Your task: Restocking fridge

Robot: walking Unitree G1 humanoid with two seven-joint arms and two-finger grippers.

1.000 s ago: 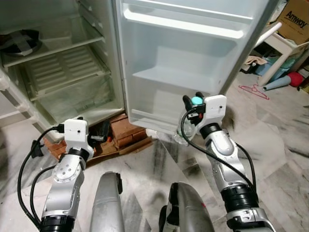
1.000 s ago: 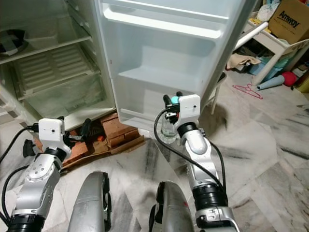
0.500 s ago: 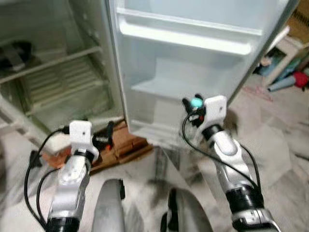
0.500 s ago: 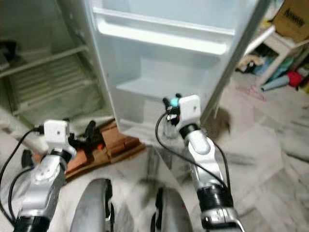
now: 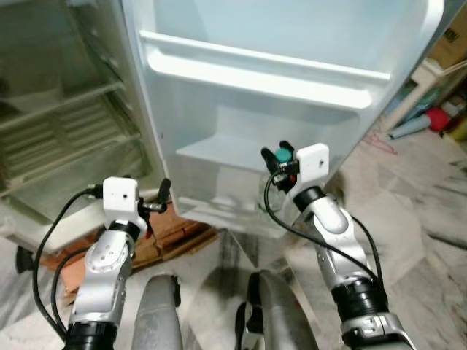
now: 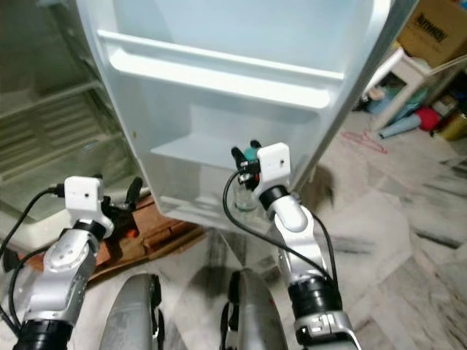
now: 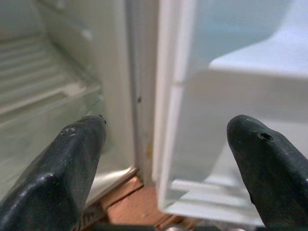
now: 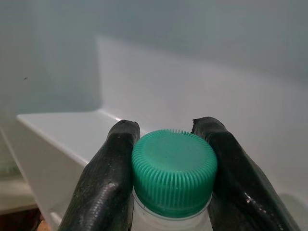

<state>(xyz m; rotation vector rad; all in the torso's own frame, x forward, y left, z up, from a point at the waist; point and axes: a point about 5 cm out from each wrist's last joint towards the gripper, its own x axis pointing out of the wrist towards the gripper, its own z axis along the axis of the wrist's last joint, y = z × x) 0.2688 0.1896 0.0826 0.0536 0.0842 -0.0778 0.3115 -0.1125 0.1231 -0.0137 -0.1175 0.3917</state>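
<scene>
A clear bottle with a green cap (image 8: 174, 171) hangs by its neck from my right gripper (image 5: 276, 157), which is shut on it. The bottle (image 6: 245, 198) sits just in front of the open fridge door (image 5: 292, 87), level with the door's lower shelf (image 5: 219, 149). My left gripper (image 7: 168, 168) is open and holds nothing. It points at the seam between the door and the fridge body (image 5: 58, 124), whose shelves (image 6: 51, 138) are bare.
Reddish bricks and cardboard (image 5: 171, 237) lie on the marble floor under the fridge. A white stool (image 6: 408, 73), a cardboard box (image 6: 430, 29) and a red hanger (image 6: 361, 138) stand at the right. My own legs (image 5: 277, 313) fill the bottom of the head views.
The camera has moved closer and to the right, so the door now fills more of the view. My right gripper with the bottle has come nearer the door's lower shelf.
</scene>
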